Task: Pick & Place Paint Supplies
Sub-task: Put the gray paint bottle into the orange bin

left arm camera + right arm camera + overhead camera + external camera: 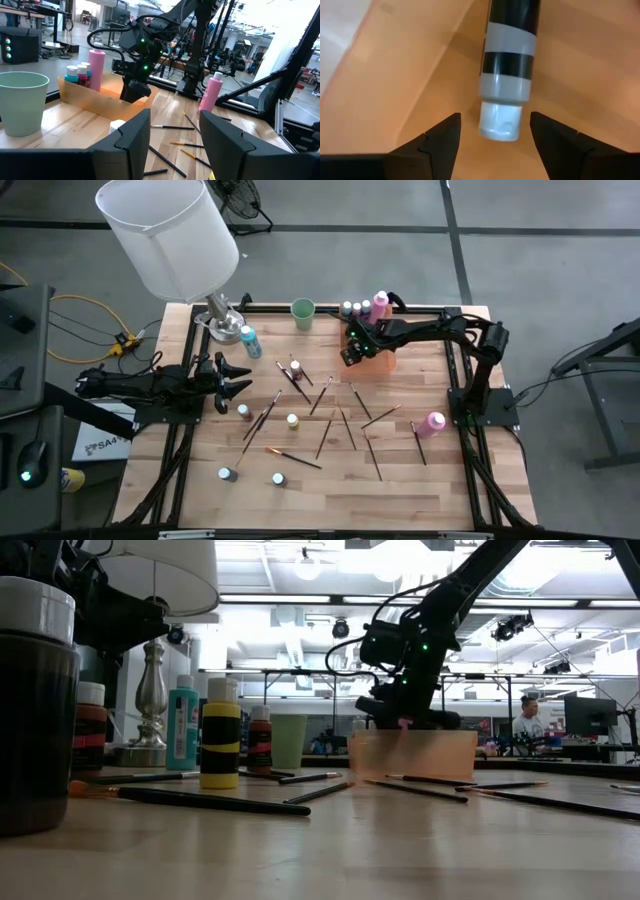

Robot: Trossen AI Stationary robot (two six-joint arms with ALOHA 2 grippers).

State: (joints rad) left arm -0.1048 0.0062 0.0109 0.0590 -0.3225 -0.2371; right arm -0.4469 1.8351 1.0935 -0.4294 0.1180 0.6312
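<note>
Orange translucent plastic: that is the bin (385,360) I take as my landmark, standing near the far edge of the wooden tabletop (330,480). My right fingers (492,131) hang inside it, spread apart with nothing between them; just beyond their tips a dark bottle with pale bands and a pale cap (508,75) lies on the bin's floor, untouched by either finger. At the bin's far end stand a tall pink bottle (380,304) and several small capped bottles (353,308).

My left fingers (236,376) wait well to the left of the bin, over the tabletop, partly open and holding nothing.

Remaining supplies, placed from the bin:
- A pale green cup (303,312) stands to its left along the far edge.
- A teal bottle (249,340) stands farther left, beside the silver base (222,320) of the white lampshade (170,235).
- Thin dark-handled brushes (322,395) lie scattered on the near side of the bin, several crossing one another.
- A pink bottle (434,422) stands on the near right of the bin.
- Small capped bottles (292,420) stand among and nearer than the brushes, well apart from the bin.
</note>
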